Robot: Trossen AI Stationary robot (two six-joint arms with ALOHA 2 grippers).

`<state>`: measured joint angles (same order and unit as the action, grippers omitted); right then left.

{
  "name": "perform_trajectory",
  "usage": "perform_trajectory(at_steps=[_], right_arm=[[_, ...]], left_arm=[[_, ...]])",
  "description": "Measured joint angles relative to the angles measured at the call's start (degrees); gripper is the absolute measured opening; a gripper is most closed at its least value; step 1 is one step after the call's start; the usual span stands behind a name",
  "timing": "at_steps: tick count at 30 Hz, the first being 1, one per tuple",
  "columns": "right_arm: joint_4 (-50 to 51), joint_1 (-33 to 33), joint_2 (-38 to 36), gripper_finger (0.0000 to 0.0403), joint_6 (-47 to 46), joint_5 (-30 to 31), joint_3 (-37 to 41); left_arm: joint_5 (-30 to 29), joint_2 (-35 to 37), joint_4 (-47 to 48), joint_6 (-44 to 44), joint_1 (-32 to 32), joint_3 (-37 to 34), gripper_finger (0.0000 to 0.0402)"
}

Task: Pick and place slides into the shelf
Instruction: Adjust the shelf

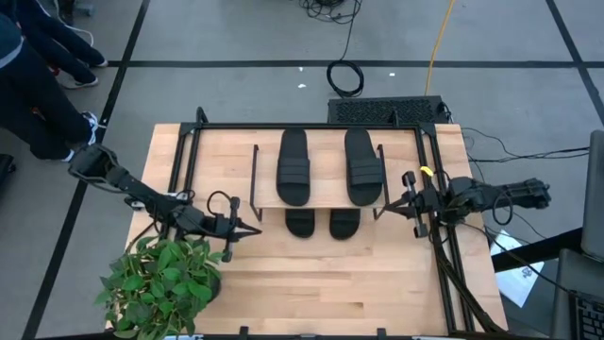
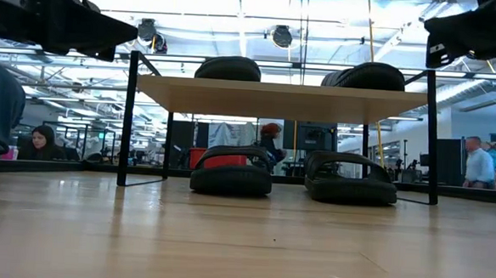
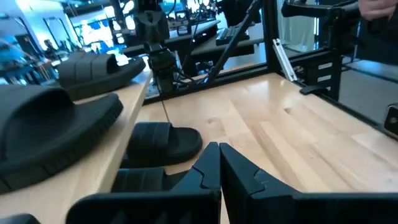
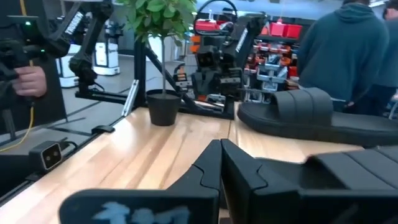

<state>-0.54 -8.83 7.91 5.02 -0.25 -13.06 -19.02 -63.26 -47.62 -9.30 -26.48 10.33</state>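
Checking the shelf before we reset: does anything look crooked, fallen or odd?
Nothing stands out. Two slides lie side by side on the shelf top, and two more sit upright on the table beneath it. Nothing looks tipped or damaged.

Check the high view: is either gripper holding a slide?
No: the left gripper and right gripper are both shut on nothing, beside the shelf, apart from all four slides.

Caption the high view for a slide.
Two slides on the shelf top, two beneath; left pincer and right pincer shut, flanking the shelf.
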Motion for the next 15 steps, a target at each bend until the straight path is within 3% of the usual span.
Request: perform_trajectory(at_steps=[6,15], right_arm=[[5.1,1.1,-5.3,0.0,-0.9,-0.1,0.0],[7.3,1.2,-7.9,0.0,-1.7,-0.3,-0.1]], left_arm=[[0.0,3.0,-0.7,-5.9,1.9,-0.4,0.0],[1.0,20.8,-0.6,-2.0,3.3,-8.8,0.0]])
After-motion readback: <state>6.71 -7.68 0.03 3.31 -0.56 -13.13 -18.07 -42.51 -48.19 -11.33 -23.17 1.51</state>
